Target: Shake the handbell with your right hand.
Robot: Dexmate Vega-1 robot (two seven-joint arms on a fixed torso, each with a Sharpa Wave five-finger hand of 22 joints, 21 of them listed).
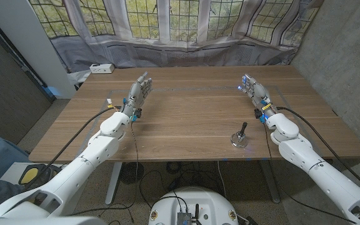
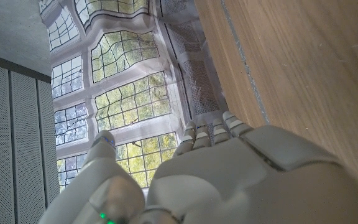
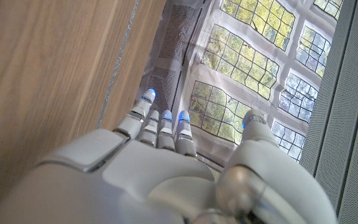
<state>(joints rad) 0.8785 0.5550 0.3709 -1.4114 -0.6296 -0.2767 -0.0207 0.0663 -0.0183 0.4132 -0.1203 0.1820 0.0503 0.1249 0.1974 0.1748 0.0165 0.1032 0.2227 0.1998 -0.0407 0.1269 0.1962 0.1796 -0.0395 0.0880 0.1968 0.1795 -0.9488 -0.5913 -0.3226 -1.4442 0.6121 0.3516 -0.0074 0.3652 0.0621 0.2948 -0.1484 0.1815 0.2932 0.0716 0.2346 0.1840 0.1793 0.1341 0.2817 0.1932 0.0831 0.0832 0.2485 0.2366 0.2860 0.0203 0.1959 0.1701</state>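
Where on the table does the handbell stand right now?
In the head view the handbell stands upright near the table's front edge, on the robot's right, beside the right forearm and nearer than the right hand.

Light even and soft in the head view; no hard shadows. Table [image 1: 186, 112] evenly lit, a pale sheen across its middle. Bell [image 1: 239, 139] throws only a faint, short shadow, and a small bluish glint lies on the wood beside it. Window backdrop [image 1: 167, 25] brightest at the top edge, slightly washed out. Straight lines bow toward the frame corners (wide lens).

Wrist views: backdrop panes [image 2: 129, 81] bright, nearly blown in places, grain of the wood sharp. Left hand [image 2: 216, 180] close to the lens, soft, shaded on its near side. Right hand [image 3: 160, 174] likewise soft; blue lights on its fingertips [image 3: 149, 94] flare a little.
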